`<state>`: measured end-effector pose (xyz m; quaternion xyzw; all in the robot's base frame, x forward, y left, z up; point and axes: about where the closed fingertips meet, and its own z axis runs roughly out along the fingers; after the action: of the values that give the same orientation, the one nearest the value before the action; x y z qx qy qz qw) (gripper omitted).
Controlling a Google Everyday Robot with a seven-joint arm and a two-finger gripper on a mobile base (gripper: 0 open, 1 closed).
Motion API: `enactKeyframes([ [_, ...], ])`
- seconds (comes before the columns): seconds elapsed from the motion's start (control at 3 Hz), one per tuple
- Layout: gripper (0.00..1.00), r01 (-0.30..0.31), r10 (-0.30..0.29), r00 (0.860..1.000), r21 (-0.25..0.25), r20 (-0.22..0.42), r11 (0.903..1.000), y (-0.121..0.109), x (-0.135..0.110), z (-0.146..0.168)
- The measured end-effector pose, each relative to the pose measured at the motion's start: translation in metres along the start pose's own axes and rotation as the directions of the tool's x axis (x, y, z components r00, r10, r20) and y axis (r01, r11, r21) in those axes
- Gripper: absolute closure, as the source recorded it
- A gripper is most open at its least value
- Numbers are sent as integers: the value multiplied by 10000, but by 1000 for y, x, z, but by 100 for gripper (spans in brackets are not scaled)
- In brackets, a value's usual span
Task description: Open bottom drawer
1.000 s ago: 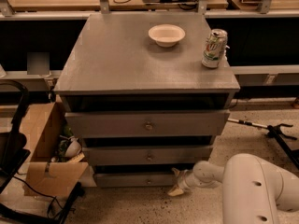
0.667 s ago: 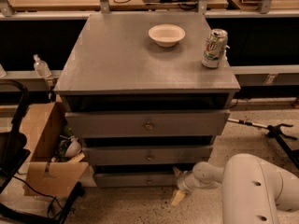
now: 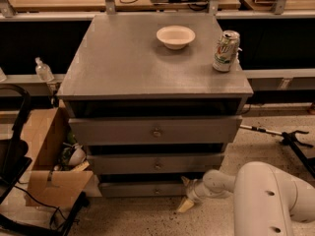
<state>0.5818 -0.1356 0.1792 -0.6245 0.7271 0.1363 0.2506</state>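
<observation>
Change since a second before: the gripper [image 3: 185, 193] had closed slightly, its lower finger swung up a little from the floor; the drawers had not shifted.
Gripper position: low at the front of the cabinet [image 3: 128, 58], at the right end of the bottom drawer [image 3: 133, 189], well to the right of the knob [image 3: 157, 191].
Fingers [image 3: 185, 205]: spread apart, one tip up by the drawer front and the other pointing down at the floor; nothing was held between them.
Arm [image 3: 266, 200]: white and thick, it reached in from the lower right.
Bottom drawer: lowest of three grey fronts, under the middle drawer [image 3: 128, 163] and the top drawer [image 3: 113, 130], its front near floor level.
Cabinet top: a white bowl [image 3: 175, 36] sat near the back, and a drink can [image 3: 226, 51] stood upright at the right edge.
Left of cabinet: an open cardboard box [image 3: 47, 146] stood on the floor, with a clear bottle [image 3: 44, 71] behind it.
</observation>
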Motion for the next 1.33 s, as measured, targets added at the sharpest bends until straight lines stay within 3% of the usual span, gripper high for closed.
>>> enactKeyframes([
  [1.0,96,-61,55,9997,-227,-251,9997,9,-3,-2],
  [1.33,100,-61,55,9997,-227,-251,9997,9,-3,-2],
])
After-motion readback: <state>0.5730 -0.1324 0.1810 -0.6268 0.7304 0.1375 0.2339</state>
